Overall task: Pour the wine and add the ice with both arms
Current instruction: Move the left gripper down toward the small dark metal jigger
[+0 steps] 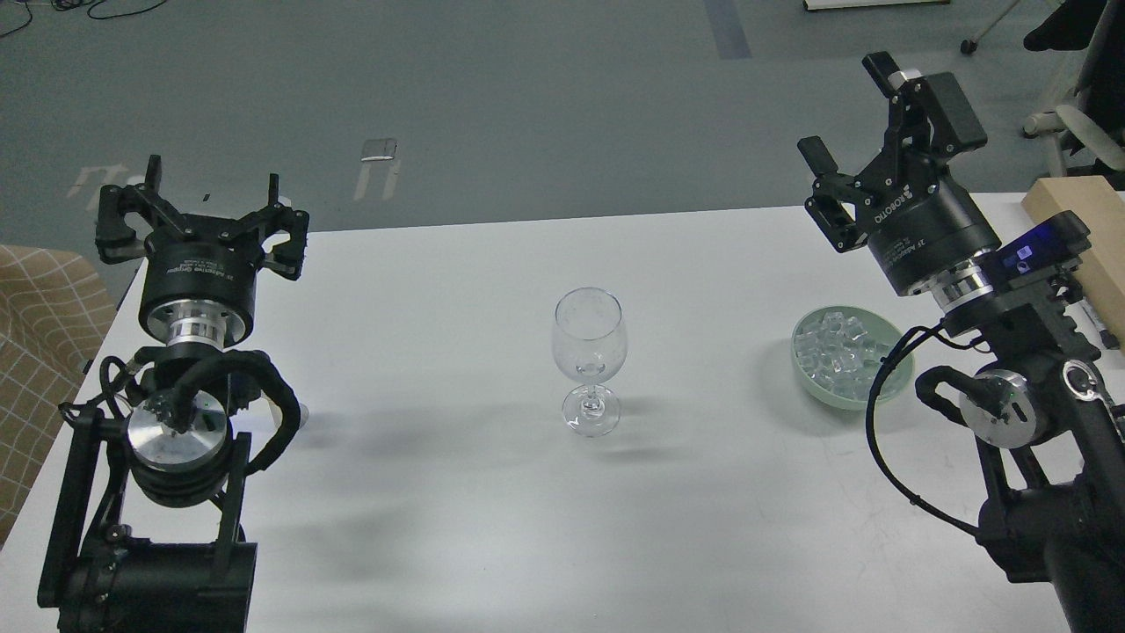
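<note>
From the head view I see my left gripper (214,198) and right gripper (857,119) both spread wide, empty, raised over the desk (439,527). The ice (839,352) is heaped in a green bowl (804,374) just beside my right arm (1037,413), well apart from the upright glass (590,352) at centre.

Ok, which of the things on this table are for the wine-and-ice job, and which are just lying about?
For the job:
- wine glass, upright and empty, mid-table
- ice, heaped in the green bowl
- left hand and right hand, both open and holding nothing

Lying about:
- wooden block at the right edge
- checked cloth at the left

No wine bottle shows.
</note>
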`<state>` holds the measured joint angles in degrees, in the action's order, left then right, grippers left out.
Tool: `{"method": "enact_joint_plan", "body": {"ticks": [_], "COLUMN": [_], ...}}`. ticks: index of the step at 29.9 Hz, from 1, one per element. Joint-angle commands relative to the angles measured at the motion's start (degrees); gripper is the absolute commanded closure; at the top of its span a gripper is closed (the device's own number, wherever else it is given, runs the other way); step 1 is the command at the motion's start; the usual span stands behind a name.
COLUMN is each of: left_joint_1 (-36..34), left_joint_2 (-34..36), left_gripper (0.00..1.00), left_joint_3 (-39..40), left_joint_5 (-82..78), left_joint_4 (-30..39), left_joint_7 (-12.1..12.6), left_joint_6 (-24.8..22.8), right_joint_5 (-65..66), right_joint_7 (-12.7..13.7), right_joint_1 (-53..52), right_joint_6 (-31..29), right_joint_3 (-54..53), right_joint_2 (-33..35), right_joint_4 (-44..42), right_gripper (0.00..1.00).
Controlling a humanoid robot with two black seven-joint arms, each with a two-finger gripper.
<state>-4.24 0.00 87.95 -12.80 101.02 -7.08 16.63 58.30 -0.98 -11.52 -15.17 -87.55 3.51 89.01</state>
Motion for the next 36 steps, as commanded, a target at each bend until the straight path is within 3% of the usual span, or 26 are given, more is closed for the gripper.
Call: {"method": "enact_joint_plan", "body": {"ticks": [1, 22, 26, 36], "left_joint_1": [2.04, 10.48, 11.88, 12.94], "left_joint_2": [0.00, 0.00, 0.00, 0.00], "left_gripper": [0.02, 0.02, 0.02, 0.02], "left_joint_3": [0.03, -1.55, -2.08, -2.78], "left_joint_5": [0.40, 1.90, 2.07, 3.56], "left_joint_4": [0.05, 0.05, 0.05, 0.05], "left_joint_7": [-0.21, -1.18, -1.00, -2.14], "left_joint_6": [-1.51, -3.09, -7.13, -7.92], "right_joint_5": [-0.03, -0.03, -0.03, -0.03], "right_joint_7": [-0.07, -0.51, -0.51, -0.51], "right_joint_1": [0.79, 2.73, 2.64, 2.99], "right_joint_6": [-0.04, -0.04, -0.04, -0.04], "right_joint_3": [0.10, 0.01, 0.01, -0.08], "right_joint_2": [0.53, 0.27, 0.35, 0.53], "right_joint_4": [-0.42, -2.97, -2.97, -2.88], "right_gripper": [0.00, 0.00, 0.00, 0.00]}}
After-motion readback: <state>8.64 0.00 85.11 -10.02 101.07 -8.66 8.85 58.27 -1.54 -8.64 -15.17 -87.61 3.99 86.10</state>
